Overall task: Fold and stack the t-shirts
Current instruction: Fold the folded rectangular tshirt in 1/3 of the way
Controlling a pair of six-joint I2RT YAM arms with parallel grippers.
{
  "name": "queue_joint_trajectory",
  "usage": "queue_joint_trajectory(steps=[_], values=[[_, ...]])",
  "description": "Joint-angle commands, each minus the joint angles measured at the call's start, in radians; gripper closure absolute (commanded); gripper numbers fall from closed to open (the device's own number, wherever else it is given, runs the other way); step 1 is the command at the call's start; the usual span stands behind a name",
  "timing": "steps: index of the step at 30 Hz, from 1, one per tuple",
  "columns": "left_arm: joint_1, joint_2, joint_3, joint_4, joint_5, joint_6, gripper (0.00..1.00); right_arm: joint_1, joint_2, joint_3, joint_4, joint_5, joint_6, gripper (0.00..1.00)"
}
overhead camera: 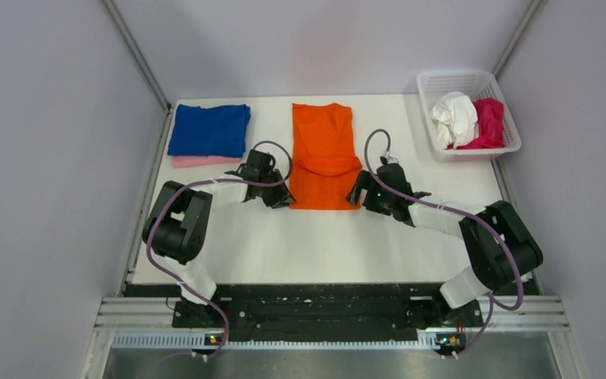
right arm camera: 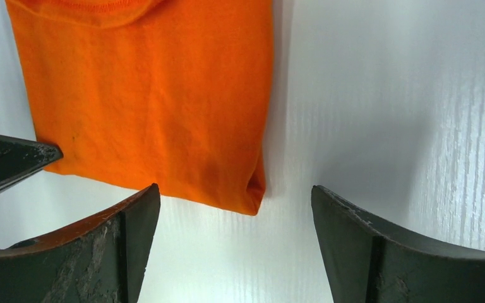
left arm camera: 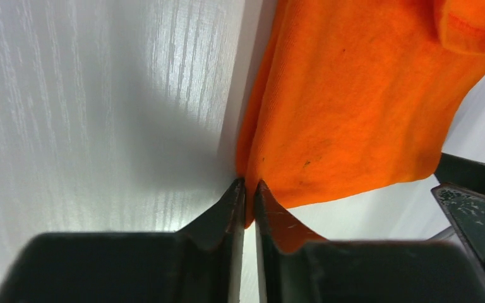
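The left gripper (left arm camera: 249, 184) was lowered at the near left corner of the orange t-shirt (overhead camera: 323, 154). Its jaws were drawn almost together, and the corner's edge was pinched in the narrow slit between the tips. From those tips the orange cloth ran away forward and to the right, lying flat on the white table (overhead camera: 323, 245) as a long folded strip. The right gripper (right arm camera: 235, 187) was at the near right corner with its jaws spread wide and nothing in its hold. The corner lay between the two fingers, nearer the right one, and touched neither. Bare tabletop showed ahead of the right finger. The two grippers faced each other across the shirt's near edge, each with a finger showing at the edge of the other's wrist view. Beyond the left gripper and off to its left, close beside it, a folded blue t-shirt (overhead camera: 209, 129) lay on top of a pink t-shirt (overhead camera: 201, 161) whose near edge stuck out. Beyond the right gripper and off to its right stood a white basket (overhead camera: 461, 75) holding a crumpled white t-shirt (overhead camera: 454, 118) and a magenta t-shirt (overhead camera: 489, 122) side by side.
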Motion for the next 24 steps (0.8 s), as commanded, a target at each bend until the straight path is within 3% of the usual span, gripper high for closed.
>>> queue_joint_trajectory(steps=[1, 2, 3, 16, 24], values=[[-0.011, 0.058, -0.031, -0.081, -0.076, 0.013, 0.92, 0.019, 0.039, 0.103, 0.034, -0.048, -0.071, 0.12], [-0.012, 0.059, -0.029, -0.083, -0.075, 0.010, 0.99, 0.025, 0.046, 0.121, 0.042, -0.048, -0.075, 0.11], [-0.011, 0.058, -0.030, -0.082, -0.075, 0.008, 1.00, 0.029, 0.052, 0.140, 0.048, -0.047, -0.078, 0.11], [-0.013, 0.037, -0.053, -0.089, -0.085, 0.019, 1.00, 0.069, 0.320, 0.372, 0.156, -0.105, -0.150, 0.11], [-0.011, 0.029, -0.061, -0.100, -0.097, 0.036, 1.00, 0.033, 0.571, 0.717, 0.139, 0.021, -0.137, 0.10]])
